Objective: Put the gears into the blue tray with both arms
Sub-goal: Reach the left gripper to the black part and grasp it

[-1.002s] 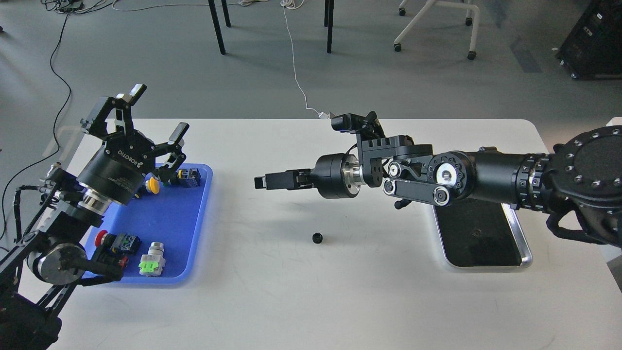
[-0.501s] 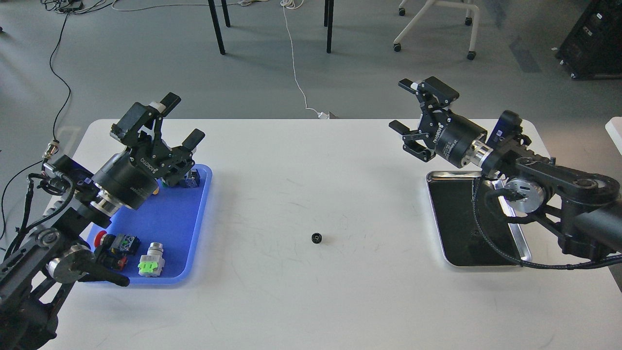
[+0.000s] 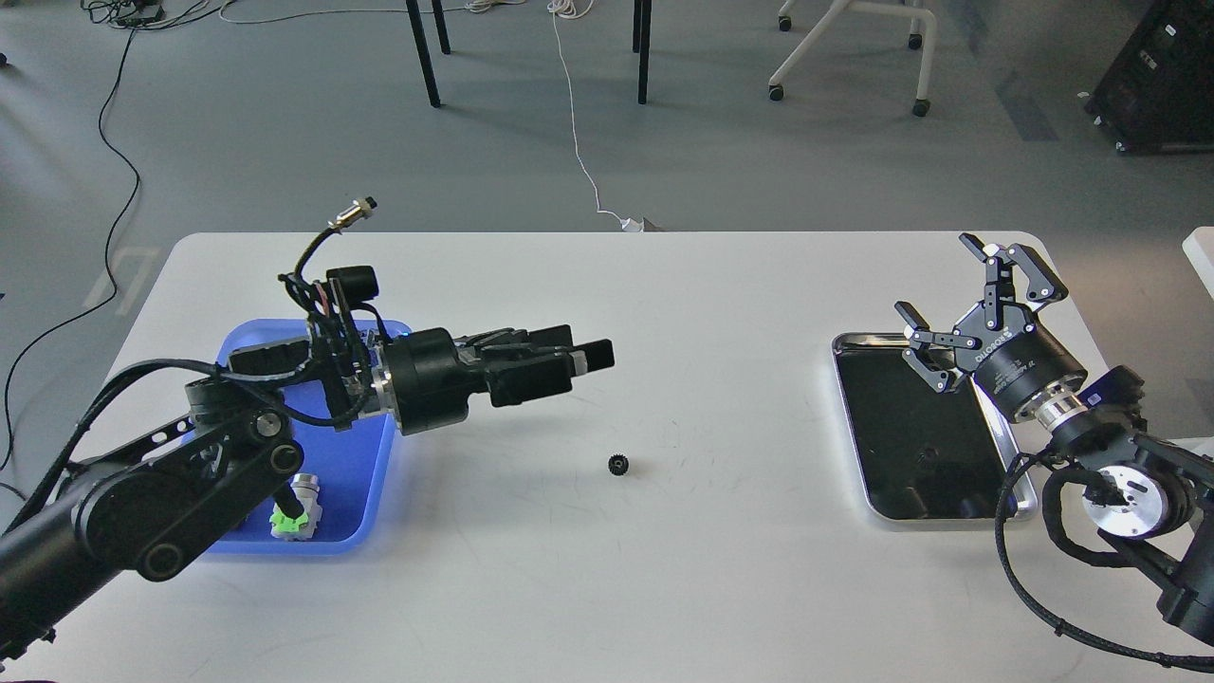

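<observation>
Left gripper [image 3: 593, 356], fingers pressed together, hangs above the gear [image 3: 618, 464]; descending like that could knock it away

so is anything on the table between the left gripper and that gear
Nothing visible. The gear lies alone on bare white table, and the left gripper hangs above and just left of it. The stretch back to the blue tray also looks bare.
</observation>
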Robot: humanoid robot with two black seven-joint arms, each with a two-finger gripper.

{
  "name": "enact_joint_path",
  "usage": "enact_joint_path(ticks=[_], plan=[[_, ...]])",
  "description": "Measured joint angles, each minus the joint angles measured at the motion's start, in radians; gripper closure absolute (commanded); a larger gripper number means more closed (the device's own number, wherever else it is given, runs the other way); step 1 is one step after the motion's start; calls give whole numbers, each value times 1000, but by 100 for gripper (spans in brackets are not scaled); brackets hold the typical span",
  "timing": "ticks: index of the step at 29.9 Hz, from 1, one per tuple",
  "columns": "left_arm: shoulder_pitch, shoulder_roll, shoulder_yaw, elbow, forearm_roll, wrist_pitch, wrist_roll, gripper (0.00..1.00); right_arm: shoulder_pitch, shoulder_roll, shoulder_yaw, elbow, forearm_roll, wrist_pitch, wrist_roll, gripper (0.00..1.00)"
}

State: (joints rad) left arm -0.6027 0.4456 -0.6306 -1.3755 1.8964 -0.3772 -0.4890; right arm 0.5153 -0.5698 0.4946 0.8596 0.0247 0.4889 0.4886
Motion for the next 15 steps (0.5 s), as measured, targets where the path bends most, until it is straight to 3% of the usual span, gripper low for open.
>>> enact_joint_path(ticks=[5,15], plan=[[-130,-63,156,54,258,37,0,2,-7,-11,1,1,0,0,0,2],[-204,-198,267,244,285,76,0,4,-8,-28,3,3,1,0,0,2]])
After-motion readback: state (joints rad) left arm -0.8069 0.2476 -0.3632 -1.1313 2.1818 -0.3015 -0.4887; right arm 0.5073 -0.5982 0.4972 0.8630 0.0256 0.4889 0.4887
